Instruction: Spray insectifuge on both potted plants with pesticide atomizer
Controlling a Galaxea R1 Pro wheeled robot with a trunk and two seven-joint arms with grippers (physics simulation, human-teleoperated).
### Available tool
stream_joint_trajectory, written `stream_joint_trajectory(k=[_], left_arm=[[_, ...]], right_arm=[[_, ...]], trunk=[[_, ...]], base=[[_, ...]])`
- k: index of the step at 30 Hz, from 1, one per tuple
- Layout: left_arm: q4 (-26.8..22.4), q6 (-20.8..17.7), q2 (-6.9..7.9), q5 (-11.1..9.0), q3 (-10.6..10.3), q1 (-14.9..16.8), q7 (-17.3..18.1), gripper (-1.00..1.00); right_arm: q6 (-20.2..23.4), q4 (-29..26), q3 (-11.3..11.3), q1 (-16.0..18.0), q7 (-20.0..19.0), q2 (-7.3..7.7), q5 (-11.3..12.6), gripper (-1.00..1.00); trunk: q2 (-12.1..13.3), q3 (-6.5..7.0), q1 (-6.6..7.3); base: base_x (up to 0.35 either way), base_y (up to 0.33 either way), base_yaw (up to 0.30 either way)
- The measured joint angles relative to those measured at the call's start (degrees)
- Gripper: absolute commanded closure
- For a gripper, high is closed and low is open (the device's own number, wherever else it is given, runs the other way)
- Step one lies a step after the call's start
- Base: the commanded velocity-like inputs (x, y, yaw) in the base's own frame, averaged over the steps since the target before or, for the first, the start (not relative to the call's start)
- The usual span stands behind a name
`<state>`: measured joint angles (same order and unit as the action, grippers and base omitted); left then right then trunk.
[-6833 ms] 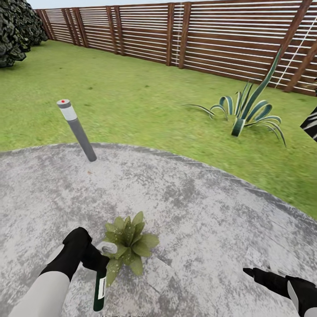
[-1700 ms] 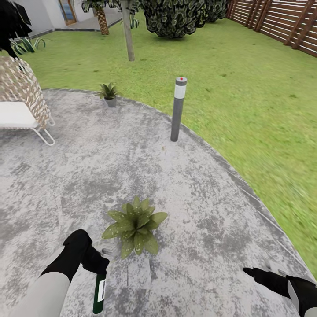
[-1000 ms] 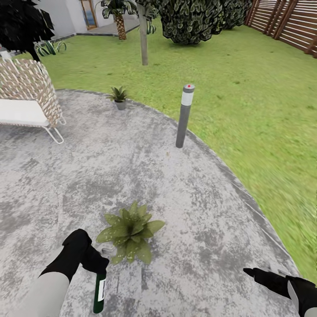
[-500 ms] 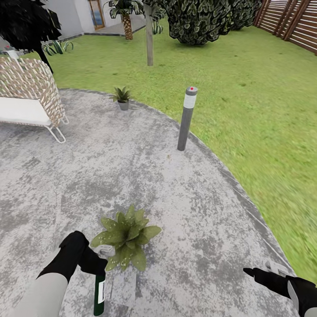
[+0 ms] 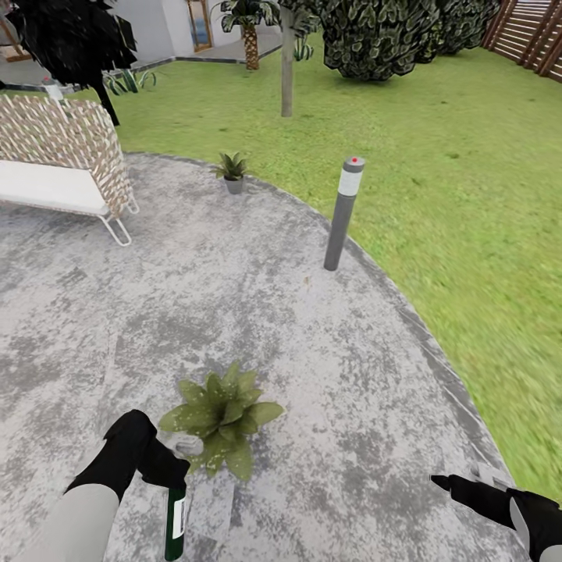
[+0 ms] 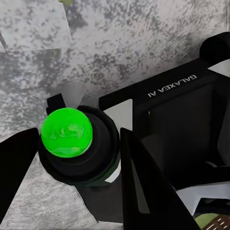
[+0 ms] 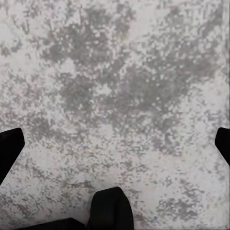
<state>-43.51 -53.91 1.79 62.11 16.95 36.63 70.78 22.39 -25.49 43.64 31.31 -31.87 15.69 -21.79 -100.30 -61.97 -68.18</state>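
Observation:
My left gripper (image 5: pixel 166 467) is shut on the pesticide atomizer (image 5: pixel 176 518), a dark green bottle with a whitish label that hangs down at the lower left of the head view. Its grey nozzle head (image 5: pixel 187 446) sits right beside the near potted plant (image 5: pixel 219 416), a leafy rosette on the stone patio (image 5: pixel 257 312). In the left wrist view the black fingers (image 6: pixel 143 187) flank the atomizer (image 6: pixel 67 132), seen end-on with a bright green round end. The second potted plant (image 5: pixel 232 168), in a little grey pot, stands at the patio's far edge. My right gripper (image 5: pixel 457 488) is open over bare stone (image 7: pixel 115 96).
A grey bollard lamp (image 5: pixel 343 213) stands on the patio rim at the right. A wicker chair (image 5: pixel 66 156) with a white seat is at the far left. Lawn (image 5: pixel 468 195), a thin tree trunk (image 5: pixel 286 70), bushes and a palm lie beyond.
The whole view has swung, so chair, lamp and far plant sit further right in the picture: the camera moved. The near plant now lies closer to the nozzle. Both arms keep their pose.

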Motion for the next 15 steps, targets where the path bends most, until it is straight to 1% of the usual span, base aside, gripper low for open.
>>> stream_joint_trajectory(k=[3,8,11,15], left_arm=[[0.0,-0.1,0.01,0.0,0.0,0.0,0.0,1.00],[0.0,0.0,0.01,0.0,0.0,0.0,0.0,1.00],[0.0,-0.1,-0.03,0.0,0.0,0.0,0.0,1.00],[0.0,-0.1,-0.08,0.1,0.0,0.0,0.0,1.00]], right_arm=[[0.0,0.0,0.0,0.0,0.0,0.00,0.0,-1.00],[0.0,0.0,0.0,0.0,0.0,-0.01,0.0,-1.00],[0.0,0.1,0.0,0.0,0.1,0.00,0.0,-1.00],[-0.1,0.1,0.0,0.0,0.1,-0.01,0.0,-1.00]], trunk=[[0.0,0.00,0.00],[0.0,0.00,0.00],[0.0,0.00,0.00],[0.0,0.00,0.00]], base=[[0.002,-0.338,0.136],[0.000,-0.315,0.229],[0.000,-0.121,0.241],[0.000,-0.023,0.242]])
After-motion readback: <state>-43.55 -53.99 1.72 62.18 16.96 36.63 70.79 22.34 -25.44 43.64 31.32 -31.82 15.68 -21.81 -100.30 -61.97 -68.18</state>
